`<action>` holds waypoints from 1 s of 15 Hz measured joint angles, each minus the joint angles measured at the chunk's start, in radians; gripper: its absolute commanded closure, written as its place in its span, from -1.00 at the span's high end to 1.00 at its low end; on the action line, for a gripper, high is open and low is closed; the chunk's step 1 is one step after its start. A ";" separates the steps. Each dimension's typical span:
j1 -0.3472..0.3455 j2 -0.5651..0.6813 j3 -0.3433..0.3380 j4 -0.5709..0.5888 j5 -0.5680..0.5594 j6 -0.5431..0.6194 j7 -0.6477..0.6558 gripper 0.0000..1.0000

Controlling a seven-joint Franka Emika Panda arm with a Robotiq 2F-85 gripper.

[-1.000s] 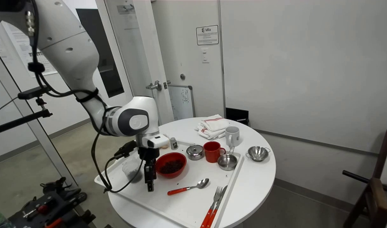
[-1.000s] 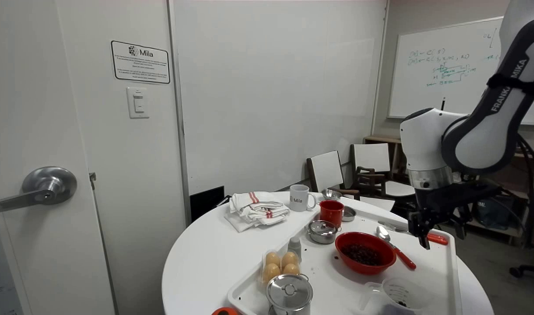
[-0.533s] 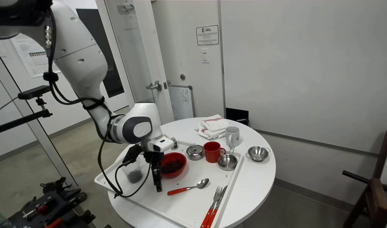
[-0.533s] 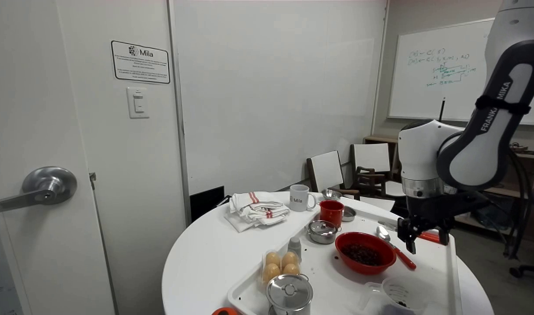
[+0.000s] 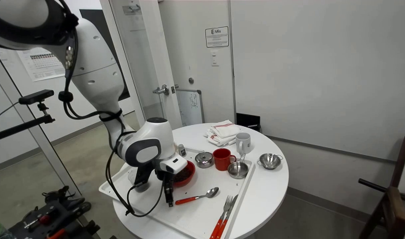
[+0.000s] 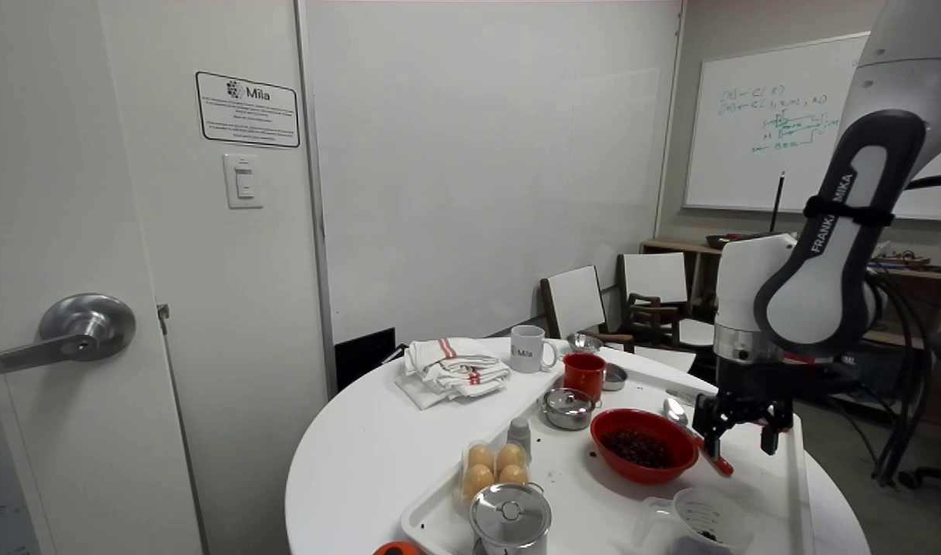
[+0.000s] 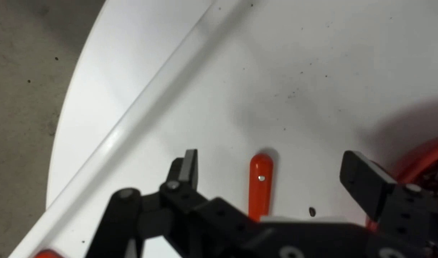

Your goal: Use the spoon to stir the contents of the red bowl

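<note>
Jaws apart, your gripper (image 7: 271,161) brackets the spoon (image 7: 260,190) at the wrist view's lower centre; grasping seems your step: next, lower and close on its handle.

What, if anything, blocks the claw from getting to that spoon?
Nothing visible stands between the claw and the spoon. In the wrist view, one finger hides part of the red bowl, so it might pass close by.

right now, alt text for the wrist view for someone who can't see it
An open gripper hangs above a white tray, the spoon showing its red handle between the jaws. The red bowl is cut off at right, partly behind one jaw.
</note>
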 measured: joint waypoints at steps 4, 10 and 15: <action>-0.065 0.042 0.047 0.020 0.101 0.015 -0.116 0.37; -0.095 0.046 0.053 0.032 0.163 0.046 -0.183 -0.56; -0.092 0.047 0.054 0.034 0.169 0.054 -0.195 0.41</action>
